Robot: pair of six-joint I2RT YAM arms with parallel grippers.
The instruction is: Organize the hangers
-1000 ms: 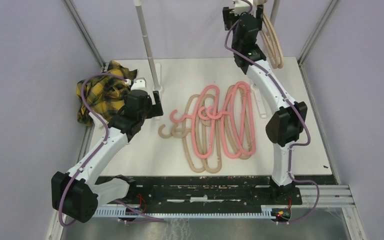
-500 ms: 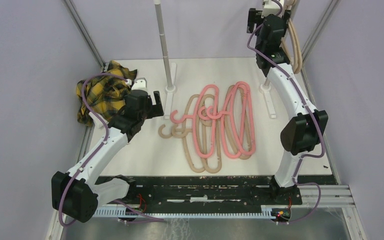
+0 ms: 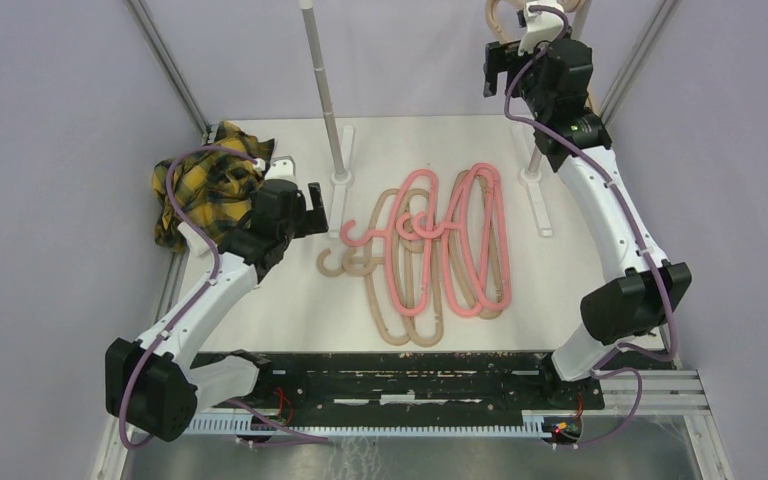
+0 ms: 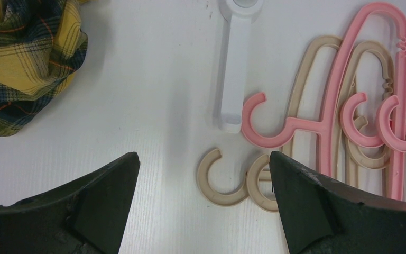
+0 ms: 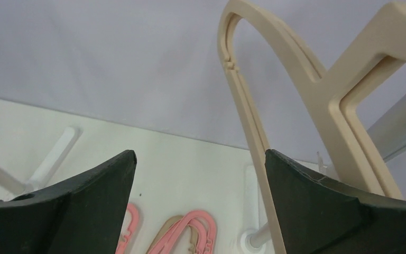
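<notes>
Several salmon pink hangers (image 3: 480, 240) and beige hangers (image 3: 400, 325) lie tangled in a pile at the table's middle. My left gripper (image 3: 312, 208) is open and empty, low over the table just left of the pile. In the left wrist view it (image 4: 203, 159) frames two beige hooks (image 4: 227, 182), with a pink hook (image 4: 275, 124) beyond. My right gripper (image 3: 535, 55) is raised high at the back right, open. In the right wrist view it (image 5: 201, 153) has beige hangers (image 5: 343, 90) hanging just beyond its right finger, not clamped.
A white rack has a pole (image 3: 320, 80) on a foot (image 4: 235, 69) at the back centre and a second foot (image 3: 535, 195) at the back right. A yellow-black plaid cloth (image 3: 205, 190) lies at the back left. Metal frame posts and walls close in both sides.
The rack pole and the hanging beige hangers have shifted right. My right arm has swung right with them. My left arm has barely moved.
</notes>
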